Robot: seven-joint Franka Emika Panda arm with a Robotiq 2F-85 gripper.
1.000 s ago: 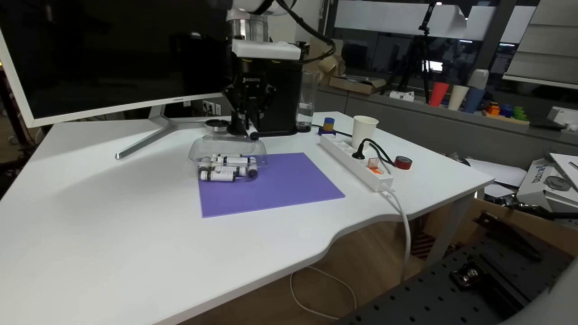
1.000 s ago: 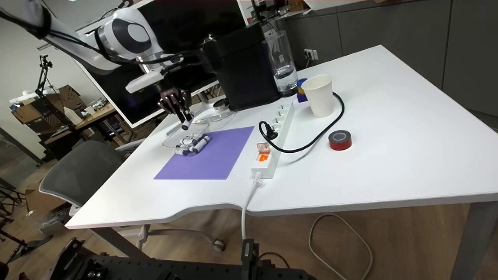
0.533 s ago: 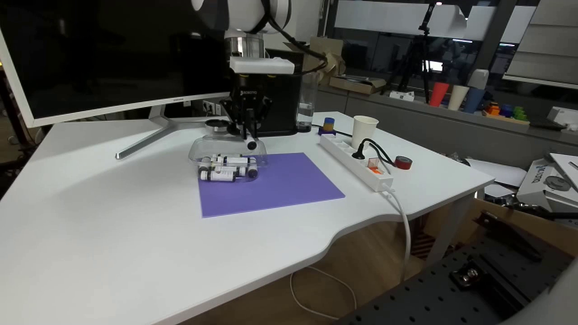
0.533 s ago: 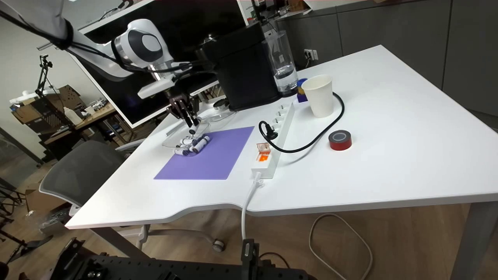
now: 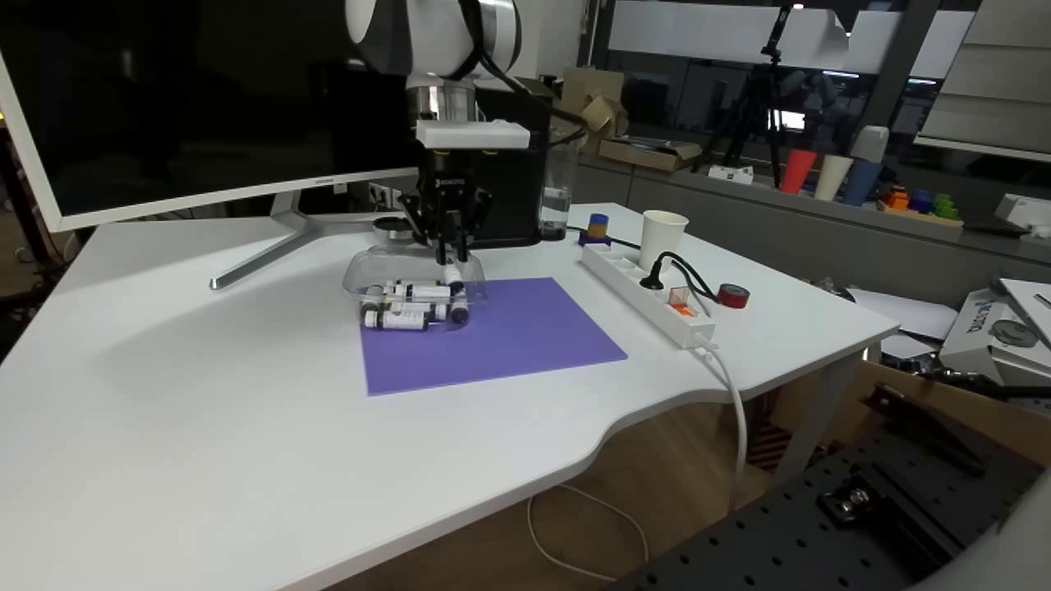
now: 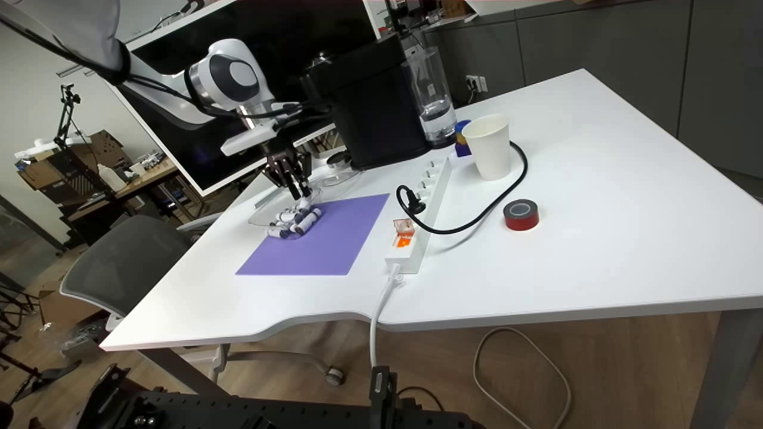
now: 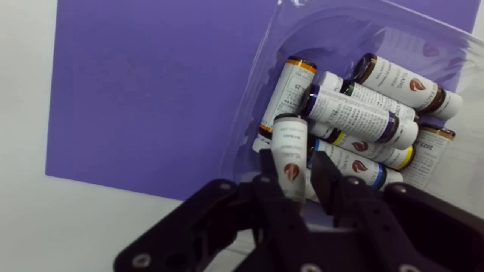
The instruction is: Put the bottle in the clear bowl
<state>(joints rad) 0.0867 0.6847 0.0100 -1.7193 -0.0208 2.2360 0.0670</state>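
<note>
The bottle [image 7: 290, 147] has a white label with a red-brown drop mark. It lies between the fingers of my gripper [image 7: 294, 155], against the left finger in the wrist view, with a gap to the right finger. The gripper is open. The bottle's near end is hidden by the left finger. In both exterior views the bottle [image 5: 453, 276] is just below the gripper [image 5: 452, 254], inside the clear bowl [image 5: 359, 272], a rectangular plastic tub. Several similar bottles [image 7: 351, 113] lie piled in the bowl. The gripper is low over the bowl's back right part in an exterior view.
The bowl sits partly on a purple mat [image 5: 509, 336]. A monitor [image 5: 205, 107] and a black machine [image 6: 369, 107] with a water tank stand behind. A power strip [image 5: 644, 295], a paper cup [image 5: 661, 234] and red tape [image 6: 521, 214] are to the right.
My gripper has moved down toward the bowl with the bottle. The fingers have opened, and the bottle now sits lower, among the other bottles.
</note>
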